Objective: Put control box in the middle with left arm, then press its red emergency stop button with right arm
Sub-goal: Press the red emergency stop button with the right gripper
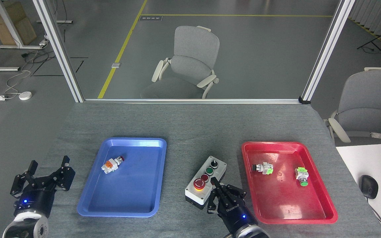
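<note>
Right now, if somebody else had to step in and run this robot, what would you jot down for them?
Left hand: open, empty, off to the left of the blue tray.
Right hand: fingers together, tip at the control box, just right of the red emergency stop button.
Box: on the grey cloth between the blue tray and the red tray.
Done: right hand brought over to the box.
Left: press the big red button; I cannot tell whether it is pressed yet.

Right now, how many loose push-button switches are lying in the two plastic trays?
3. An orange-white red-capped switch lies in the blue plastic tray. A black-headed switch and a green-capped switch lie apart in the red plastic tray. None look hidden.
</note>
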